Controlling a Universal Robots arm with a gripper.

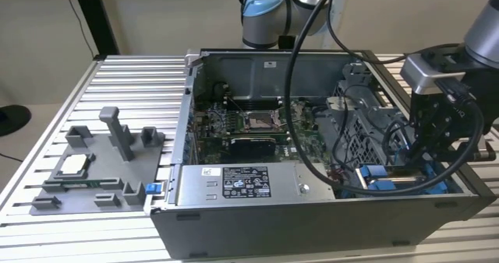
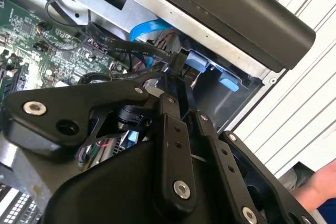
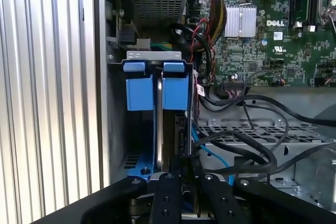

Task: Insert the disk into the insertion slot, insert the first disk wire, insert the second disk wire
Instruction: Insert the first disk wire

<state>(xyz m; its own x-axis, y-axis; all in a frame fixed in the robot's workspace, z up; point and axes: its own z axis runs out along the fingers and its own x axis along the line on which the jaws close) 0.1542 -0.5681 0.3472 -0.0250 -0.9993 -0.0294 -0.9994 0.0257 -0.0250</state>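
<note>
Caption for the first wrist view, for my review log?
Pincer close to the disk's blue carrier, seated in the insertion slot; black cables and green motherboard alongside.

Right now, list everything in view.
table: one, silver, slatted, under everything
case: one, dark grey, open, on the table
motherboard: one, green, inside the case
power supply: one, grey with a white label, inside the case
slot: one, dark grey, in a corner of the case
disk: one, in a blue carrier, on edge in the slot
black cables: several, over the drive cage
blue cable: one, near the slot
fixture: one, grey, on the table, at the exterior view's left of the case
arm: one, silver with blue caps, behind the case
gripper: one, black, just above the disk
</note>
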